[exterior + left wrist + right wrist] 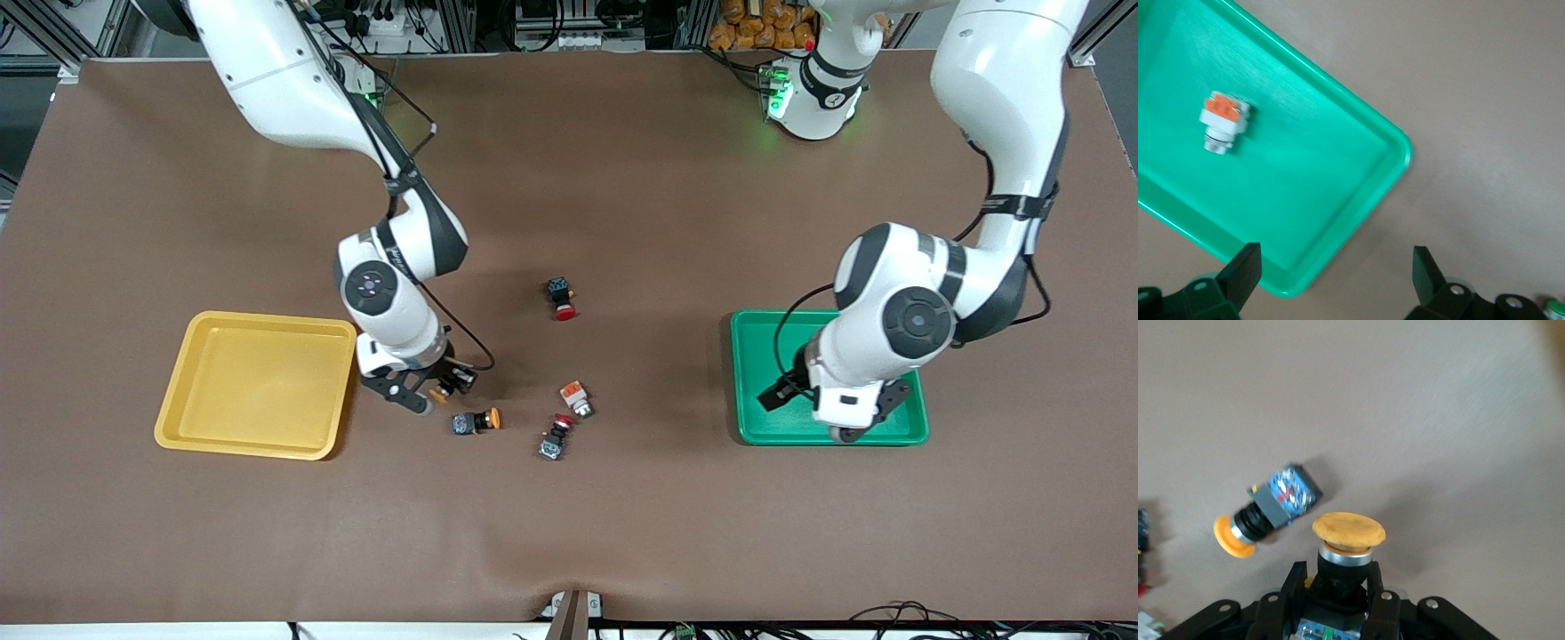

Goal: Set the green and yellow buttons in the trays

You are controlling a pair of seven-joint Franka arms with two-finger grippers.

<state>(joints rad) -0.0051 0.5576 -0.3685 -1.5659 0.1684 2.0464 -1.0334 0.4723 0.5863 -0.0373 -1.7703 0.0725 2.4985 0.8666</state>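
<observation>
My right gripper [442, 388] is shut on a yellow-capped button [1348, 535] just above the table, beside the yellow tray [258, 382]. In the right wrist view [1335, 579] the black fingers clamp the button's body. A second yellow-capped button [476, 420] [1265, 510] lies on its side on the table next to it. A silver-white button with an orange block [576, 398] lies near the middle. My left gripper [845, 416] [1336, 273] is open and empty over a corner of the green tray [756, 356] [1318, 180]. Another silver-white button with an orange block [1223, 122] lies in that tray, hidden by the arm in the front view.
Two black switches with red caps lie on the brown mat: one [560, 298] nearer the robots' bases, one [554, 438] nearer the front camera beside the silver-white button. The yellow tray holds nothing.
</observation>
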